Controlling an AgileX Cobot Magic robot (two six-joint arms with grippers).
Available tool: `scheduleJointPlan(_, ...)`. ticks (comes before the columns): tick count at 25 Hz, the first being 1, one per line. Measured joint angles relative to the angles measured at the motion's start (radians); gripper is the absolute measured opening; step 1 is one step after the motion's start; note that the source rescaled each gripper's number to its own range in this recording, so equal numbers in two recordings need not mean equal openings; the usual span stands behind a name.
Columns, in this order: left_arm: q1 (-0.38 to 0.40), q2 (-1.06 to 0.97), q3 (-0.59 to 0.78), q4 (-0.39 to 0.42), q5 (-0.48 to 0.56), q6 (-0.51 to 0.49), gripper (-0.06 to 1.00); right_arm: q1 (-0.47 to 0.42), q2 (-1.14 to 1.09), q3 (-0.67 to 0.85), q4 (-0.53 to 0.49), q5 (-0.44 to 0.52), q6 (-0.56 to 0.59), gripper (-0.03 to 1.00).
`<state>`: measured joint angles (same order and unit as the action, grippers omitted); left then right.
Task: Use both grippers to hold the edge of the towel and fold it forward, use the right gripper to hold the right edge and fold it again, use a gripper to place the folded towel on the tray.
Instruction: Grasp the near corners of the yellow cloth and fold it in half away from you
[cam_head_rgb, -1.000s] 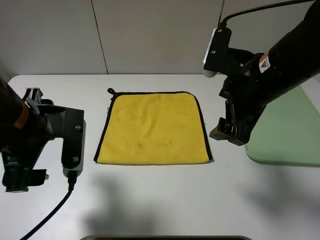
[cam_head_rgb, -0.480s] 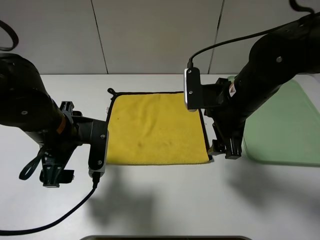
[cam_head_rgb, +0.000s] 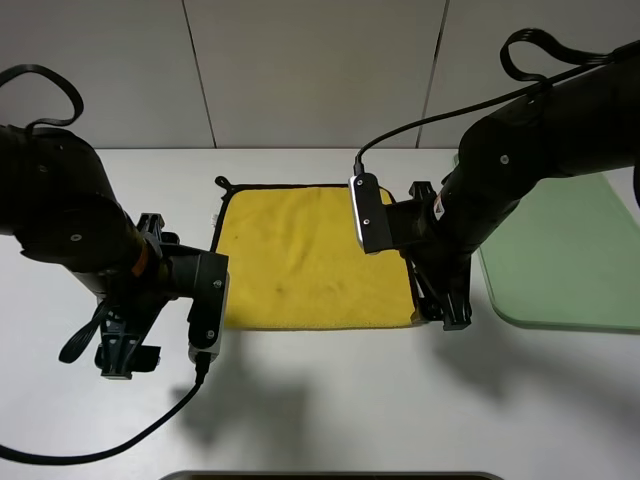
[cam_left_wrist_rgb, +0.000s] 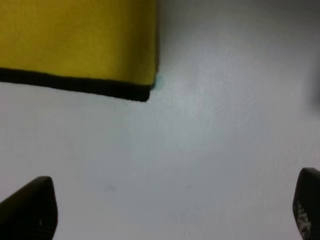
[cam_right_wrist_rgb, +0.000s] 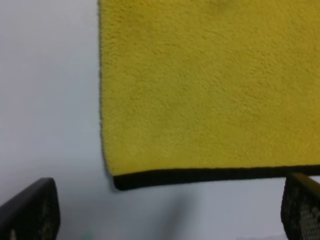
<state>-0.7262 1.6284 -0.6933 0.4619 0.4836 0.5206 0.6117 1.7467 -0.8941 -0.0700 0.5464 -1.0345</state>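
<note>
The yellow towel (cam_head_rgb: 305, 255) lies flat and unfolded on the white table, its black loop at the far left corner. My left gripper (cam_head_rgb: 125, 355) hangs open and empty just left of and nearer than the towel's near left corner (cam_left_wrist_rgb: 145, 93); its fingertips (cam_left_wrist_rgb: 30, 207) stand wide apart over bare table. My right gripper (cam_head_rgb: 447, 305) is open and empty at the towel's near right corner (cam_right_wrist_rgb: 117, 181), its fingertips (cam_right_wrist_rgb: 30, 210) either side of that corner and short of it. The pale green tray (cam_head_rgb: 560, 250) lies at the right, empty.
The white table (cam_head_rgb: 330, 400) stretches in front of the towel. A dark object (cam_head_rgb: 330, 476) shows at the bottom edge. The left arm's black cable (cam_head_rgb: 120, 445) trails over the table at the front left. A grey panelled wall stands behind.
Both arms have swung inward and down toward the towel's near corners, the left from the far left, the right from over the tray side. The towel has not moved.
</note>
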Motion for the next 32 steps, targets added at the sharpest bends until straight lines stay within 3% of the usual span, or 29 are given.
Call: scheduleJointPlan(32,0.001,0.082,-0.001,-0.002,-0.138,0.024,0.96,0.0,0.19,-0.006,0.004,-0.015,-0.054,1.0)
